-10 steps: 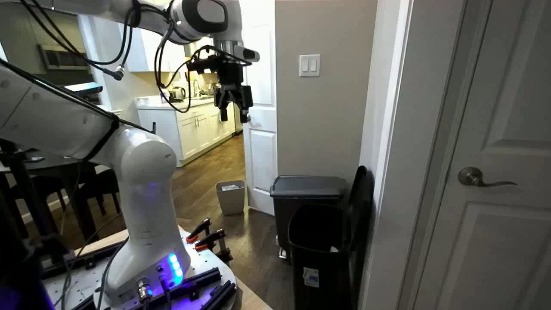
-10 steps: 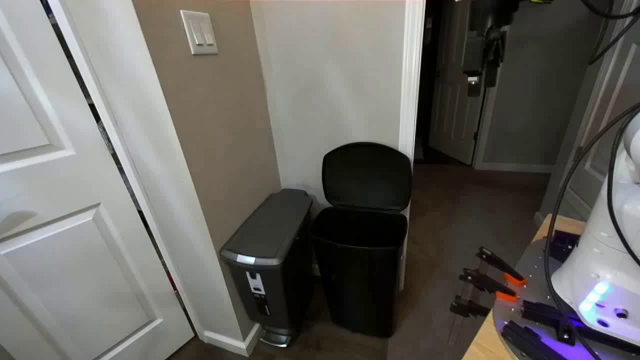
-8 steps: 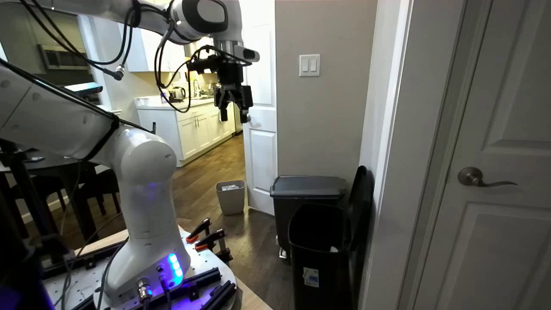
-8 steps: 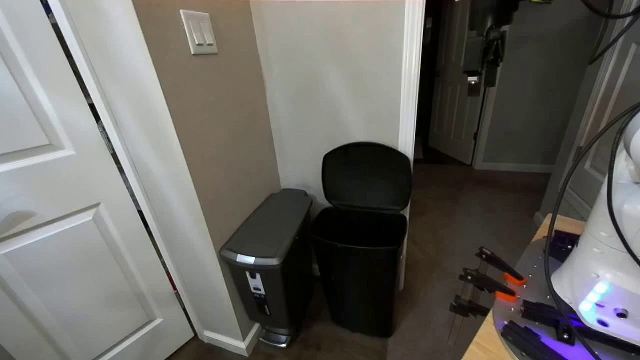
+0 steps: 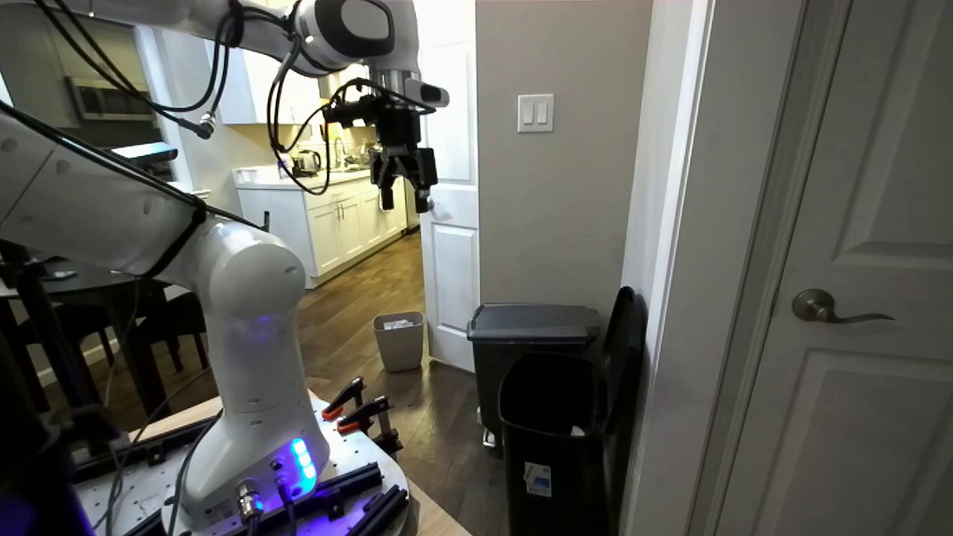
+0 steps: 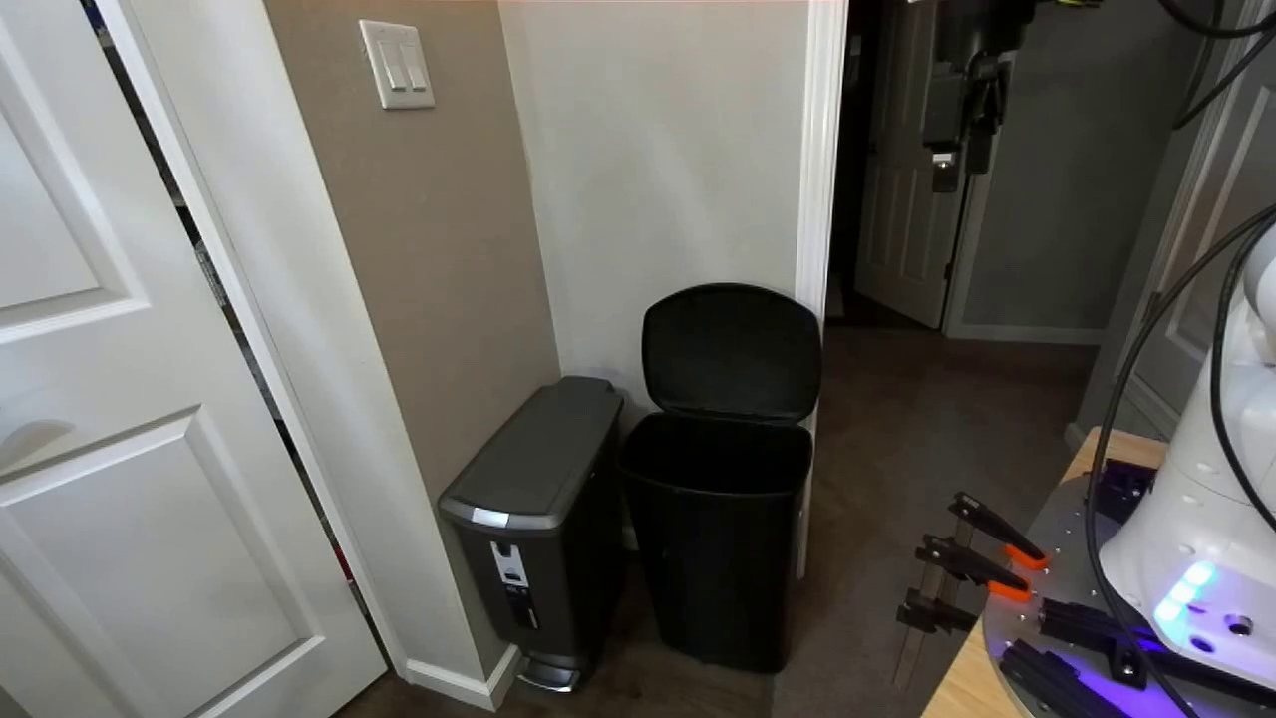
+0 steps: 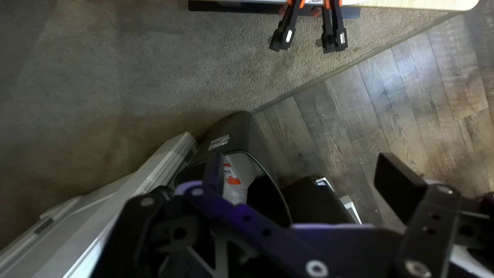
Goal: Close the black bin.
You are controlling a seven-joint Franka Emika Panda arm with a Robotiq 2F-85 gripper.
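In both exterior views the black bin stands upright toward five o'clock in the frame, its lid raised off the mouth. The wrist view shows, inside it, a pale item with an orange label. In an exterior view a closed dark gray bin stands just beside the black bin at nine o'clock, and orange-tipped clamps sit well apart at three. In an exterior view the gripper hangs well above, toward eleven o'clock from the black bin, jaws released, fingers spread wide; a small pale wastebasket stands toward ten.
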